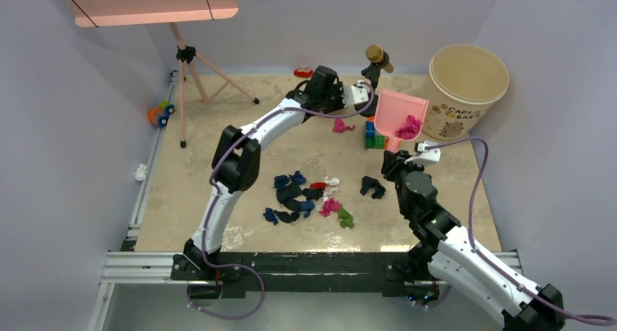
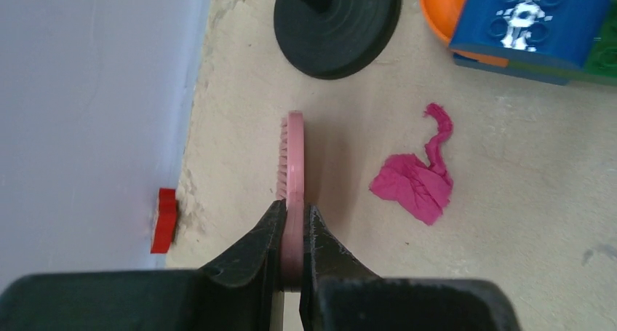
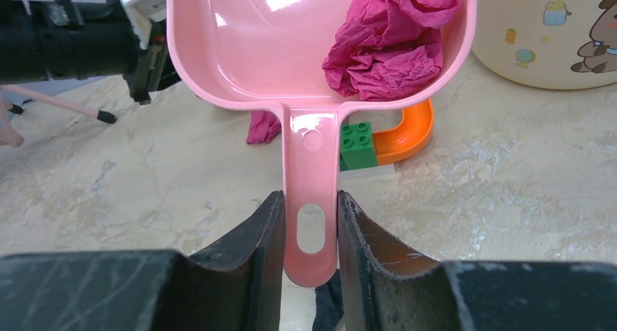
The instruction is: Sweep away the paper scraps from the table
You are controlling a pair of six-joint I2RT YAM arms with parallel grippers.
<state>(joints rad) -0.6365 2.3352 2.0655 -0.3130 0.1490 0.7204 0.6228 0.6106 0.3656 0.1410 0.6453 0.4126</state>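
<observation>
Several paper scraps (image 1: 305,196) in navy, blue, red, white, magenta and green lie bunched mid-table (image 1: 218,171). A black scrap (image 1: 372,188) lies to their right. My left gripper (image 1: 332,104) is at the far side, shut on a pink brush (image 2: 294,156) held on edge just above the table. A magenta scrap (image 2: 413,185) lies just right of the brush; it also shows in the top view (image 1: 342,126). My right gripper (image 1: 394,164) is shut on the handle of a pink dustpan (image 3: 240,47), lifted and holding a magenta wad (image 3: 393,40).
A beige bucket (image 1: 469,84) stands at the far right. A blue-green block stack (image 1: 375,136) sits under the dustpan. A red toy car (image 2: 166,220) lies by the back wall. A microphone stand's base (image 2: 337,22) and a pink tripod (image 1: 190,76) are at the back. A white scrap (image 1: 140,172) lies on the left rail.
</observation>
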